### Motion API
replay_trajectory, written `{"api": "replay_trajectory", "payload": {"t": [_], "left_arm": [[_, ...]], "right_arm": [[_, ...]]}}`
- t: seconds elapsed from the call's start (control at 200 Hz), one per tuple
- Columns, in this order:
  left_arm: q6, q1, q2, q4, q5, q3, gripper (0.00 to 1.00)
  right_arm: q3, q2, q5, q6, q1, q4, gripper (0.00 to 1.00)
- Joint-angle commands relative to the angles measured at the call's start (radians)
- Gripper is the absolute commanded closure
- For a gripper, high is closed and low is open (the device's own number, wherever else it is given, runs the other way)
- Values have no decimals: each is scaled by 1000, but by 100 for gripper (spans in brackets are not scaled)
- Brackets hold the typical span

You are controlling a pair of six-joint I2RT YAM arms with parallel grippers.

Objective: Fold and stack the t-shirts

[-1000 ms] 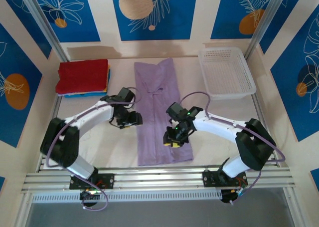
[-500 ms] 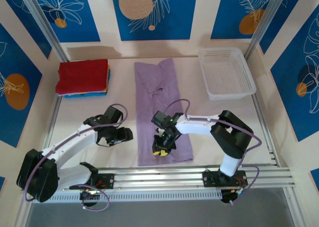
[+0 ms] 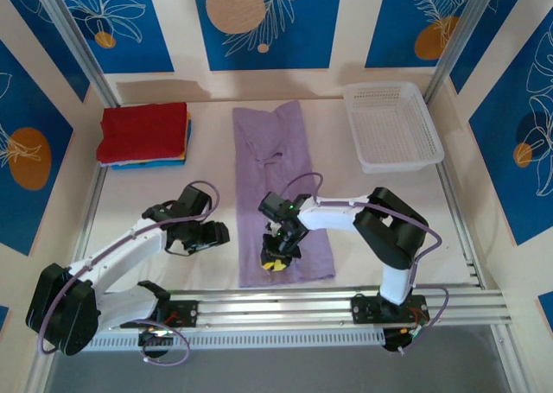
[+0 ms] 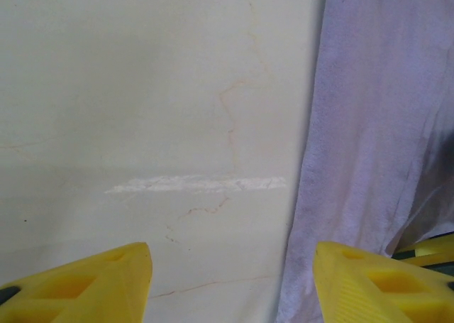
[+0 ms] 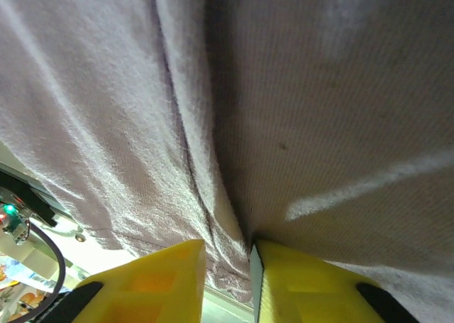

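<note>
The lavender t-shirt [image 3: 276,160] lies flat as a long strip down the middle of the table. My right gripper [image 3: 276,259] is pressed down on its near end, close to the hem. In the right wrist view a raised ridge of the lavender cloth [image 5: 319,89] runs into the narrow gap of the right gripper [image 5: 228,280], pinched between the yellow fingers. My left gripper [image 3: 216,236] hovers open over bare table just left of the shirt's edge. In the left wrist view that edge [image 4: 383,124] runs by the right finger of the left gripper [image 4: 230,280]. The folded t-shirts [image 3: 143,129], red on top, are stacked at the back left.
A white perforated basket [image 3: 393,162] stands at the back right. An aluminium rail [image 3: 276,307] runs along the near edge by the arm bases. Bare table [image 3: 164,186] lies between the folded stack and the left arm.
The right gripper slid left and nearer the hem, and its jaws narrowed onto the cloth. The left arm drew back toward the near edge, then held still.
</note>
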Motion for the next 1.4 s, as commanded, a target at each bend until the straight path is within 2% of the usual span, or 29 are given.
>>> {"api": "replay_trajectory", "payload": {"t": [0.0, 0.35, 0.675, 1.231, 1.396], "left_arm": [[-17, 5, -18, -35, -20, -13, 38], [-15, 5, -18, -46, -20, -8, 38], [-12, 5, -8, -46, -22, 4, 38], [-8, 5, 25, -47, -16, 30, 38], [-9, 5, 27, -47, -13, 37, 38]], "right_arm": [[24, 15, -34, -8, 8, -17, 78], [24, -4, -19, -4, 10, -42, 100], [-36, -124, 58, 48, 6, -72, 100], [-44, -76, 80, 95, -13, -141, 100], [-58, -48, 51, 88, -30, -106, 100]]}}
